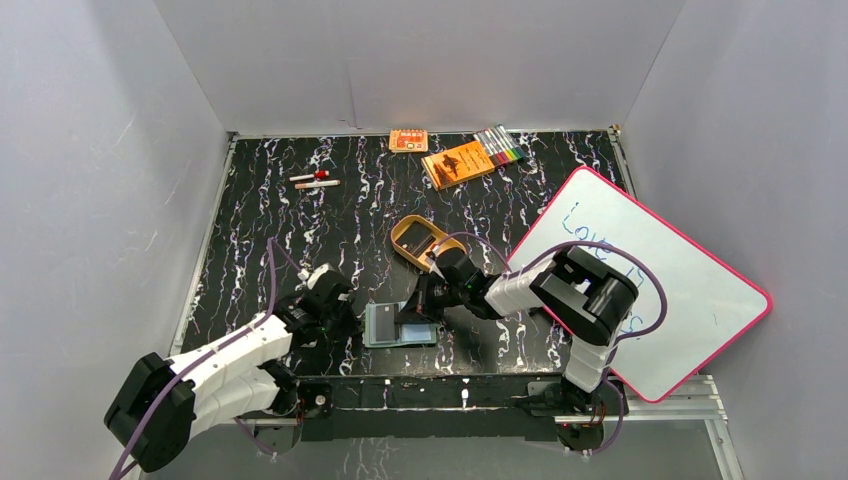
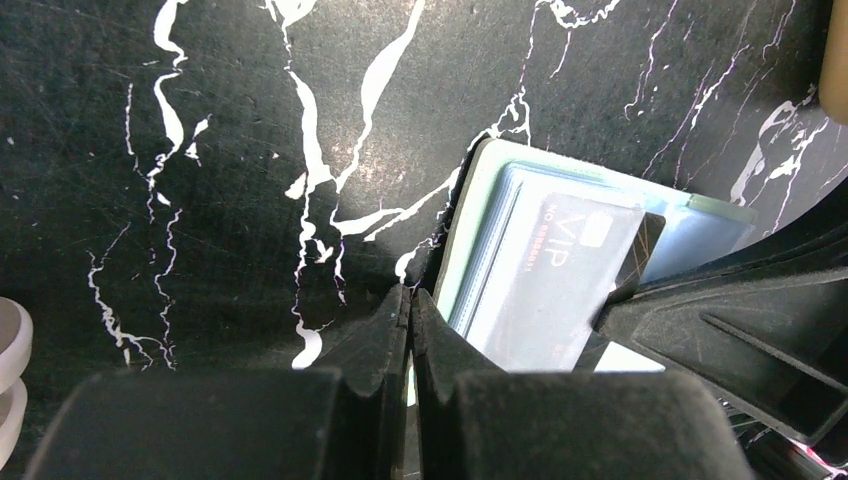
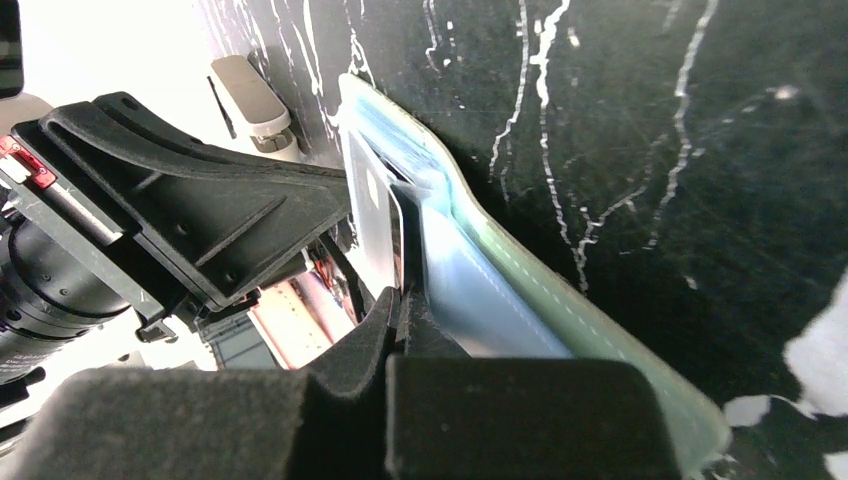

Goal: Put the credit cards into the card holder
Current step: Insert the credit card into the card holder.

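The sage-green card holder (image 1: 380,324) lies open near the table's front edge. My left gripper (image 1: 350,321) is shut at its left rim (image 2: 468,240), and a sliver of green shows between the jaws (image 2: 411,298). My right gripper (image 1: 425,305) is shut on the edge of a grey credit card (image 2: 560,285) marked VIP. That card (image 3: 372,215) sits partly inside a pale blue pocket (image 3: 470,290) of the holder (image 3: 570,315). The dark corner of a second card (image 2: 652,235) shows behind it.
A tan oval tray (image 1: 425,240) lies just behind the holder. A pink-framed whiteboard (image 1: 650,290) lies tilted at the right. At the back are an orange booklet (image 1: 458,163), markers (image 1: 500,147), a small orange box (image 1: 408,140) and two pens (image 1: 315,181).
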You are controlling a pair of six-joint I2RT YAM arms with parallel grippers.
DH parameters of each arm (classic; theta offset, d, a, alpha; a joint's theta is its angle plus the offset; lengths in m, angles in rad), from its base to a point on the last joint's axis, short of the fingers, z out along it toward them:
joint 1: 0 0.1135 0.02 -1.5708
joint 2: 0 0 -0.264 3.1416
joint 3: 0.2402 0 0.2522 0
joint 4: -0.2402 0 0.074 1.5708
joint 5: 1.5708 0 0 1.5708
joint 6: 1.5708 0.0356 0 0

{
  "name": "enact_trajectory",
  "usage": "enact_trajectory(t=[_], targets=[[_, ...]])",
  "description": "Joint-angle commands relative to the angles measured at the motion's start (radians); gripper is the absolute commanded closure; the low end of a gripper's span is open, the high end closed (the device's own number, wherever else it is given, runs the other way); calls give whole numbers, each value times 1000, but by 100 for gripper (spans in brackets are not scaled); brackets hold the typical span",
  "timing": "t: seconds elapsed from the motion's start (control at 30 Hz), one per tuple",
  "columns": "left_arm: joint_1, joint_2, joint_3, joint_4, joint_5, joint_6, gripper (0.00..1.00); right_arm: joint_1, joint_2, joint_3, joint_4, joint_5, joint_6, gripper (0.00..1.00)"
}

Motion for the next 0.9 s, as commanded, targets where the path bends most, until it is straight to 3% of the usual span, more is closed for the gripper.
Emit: enact_trajectory(t=[0.0, 0.1, 0.23, 0.37, 0.63, 0.87], targets=[[2, 7, -32, -10, 26, 1, 100, 33, 21, 48, 2, 7, -5, 100], [2, 3, -32, -11, 23, 3, 100, 38, 11, 51, -14, 15, -14, 98], [2, -5, -33, -14, 19, 4, 100, 38, -23, 58, -70, 32, -44, 80], [2, -10, -33, -16, 15, 3, 100, 38, -53, 63, -130, 62, -69, 70], [2, -17, -35, -16, 12, 3, 100, 38, -109, 92, -259, 125, -128, 57], [2, -16, -33, -5, 15, 6, 100, 39, -101, 168, -329, 112, -197, 57]])
